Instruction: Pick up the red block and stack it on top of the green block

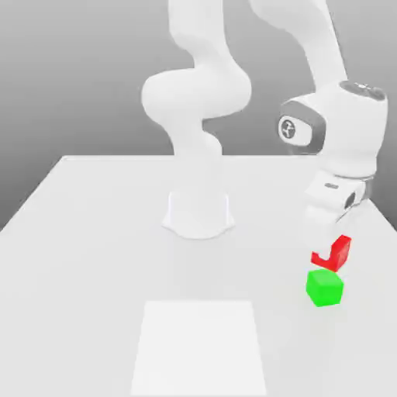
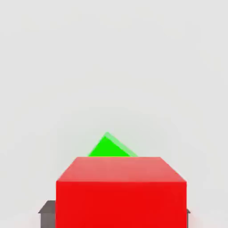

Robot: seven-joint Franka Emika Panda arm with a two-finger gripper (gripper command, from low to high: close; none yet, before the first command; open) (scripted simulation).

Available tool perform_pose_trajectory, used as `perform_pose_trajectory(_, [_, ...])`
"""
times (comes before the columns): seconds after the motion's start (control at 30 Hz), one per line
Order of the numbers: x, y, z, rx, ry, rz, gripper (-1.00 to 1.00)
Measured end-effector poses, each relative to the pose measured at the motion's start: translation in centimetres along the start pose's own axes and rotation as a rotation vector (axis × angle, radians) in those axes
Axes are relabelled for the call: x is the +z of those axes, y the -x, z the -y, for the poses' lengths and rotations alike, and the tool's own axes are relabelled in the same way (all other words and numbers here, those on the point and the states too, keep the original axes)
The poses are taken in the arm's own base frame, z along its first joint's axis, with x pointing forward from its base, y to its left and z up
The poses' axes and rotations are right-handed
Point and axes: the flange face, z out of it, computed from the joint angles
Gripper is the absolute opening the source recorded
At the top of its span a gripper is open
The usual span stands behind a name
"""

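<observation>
In the exterior view I see my gripper hanging over the white table, toward the exterior view's right, its fingers pinching the red block. That block is off the table, just above the green block, which rests on the surface; I cannot tell whether the two touch.

In the hand view the red block sits clamped close to the camera, and a corner of the green block peeks out past its far edge.
</observation>
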Motion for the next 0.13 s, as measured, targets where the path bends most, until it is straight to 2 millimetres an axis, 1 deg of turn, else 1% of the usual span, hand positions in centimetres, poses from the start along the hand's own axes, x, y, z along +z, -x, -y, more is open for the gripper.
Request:
perform_pose_trajectory(0.03, [0.88, 0.05, -0.06, 0.001, -0.001, 0.000, 1.00])
perform_pose_trajectory(0.13, [0.88, 0.04, -0.06, 0.001, -0.001, 0.000, 1.00])
